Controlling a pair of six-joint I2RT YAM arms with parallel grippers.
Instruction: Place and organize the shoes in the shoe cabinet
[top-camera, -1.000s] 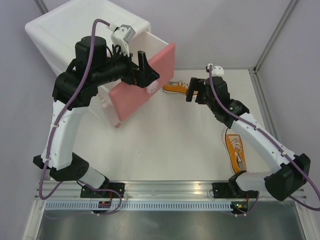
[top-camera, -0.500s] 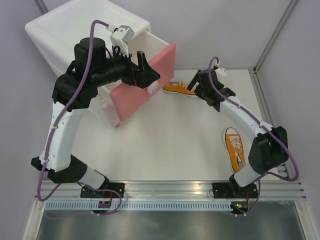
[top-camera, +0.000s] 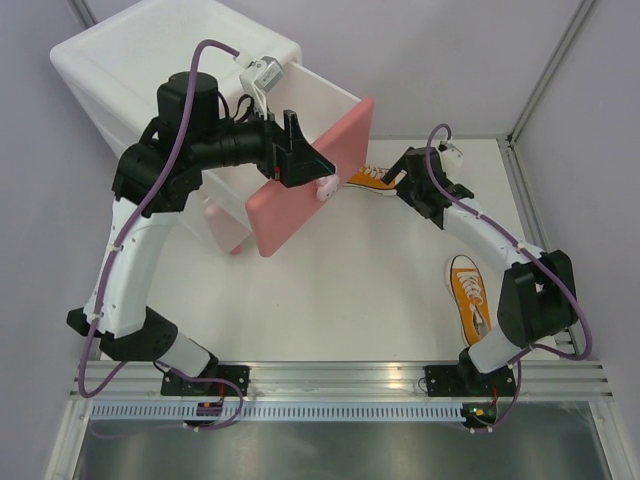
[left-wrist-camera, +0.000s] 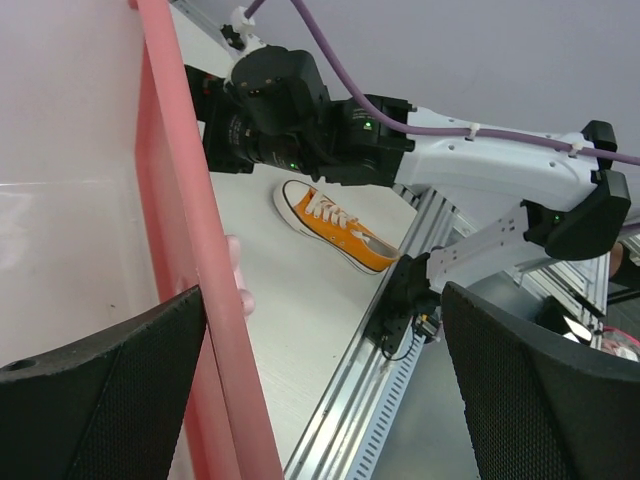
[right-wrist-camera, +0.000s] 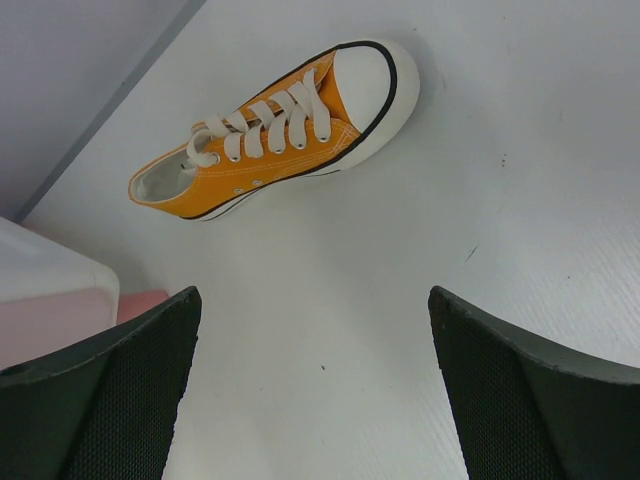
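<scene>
Left claw (top-camera: 298, 150): fingers spread wide, gripping nothing. It sits at the top edge of the upper drawer front (top-camera: 305, 195).
Left claw vs drawer front: in the left wrist view the pink edge runs up between the two fingers, close against the one at the left of the frame. Whether they touch cannot be told. The bunny knob (left-wrist-camera: 238, 285) shows just past that edge.
Right claw (right-wrist-camera: 312, 300): fingers spread wide, nothing between them. It hangs above the counter (top-camera: 350, 290), clear of it.
Orange shoe A (right-wrist-camera: 270, 130): lies on its sole on the counter, just ahead of the right claw's fingertips and apart from them. In the right wrist view the toe cap points to the upper right and the heel to the left. From above, it lies just beside the open drawer's far corner.
Orange shoe B (top-camera: 472, 300): on the counter near the right arm's base, sole down, heel toward the near rail. It is well apart from both claws.
Shoe cabinet (top-camera: 130, 60): far left corner of the counter, upper drawer standing pulled out, lower drawer front (top-camera: 225, 215) pushed in.
</scene>
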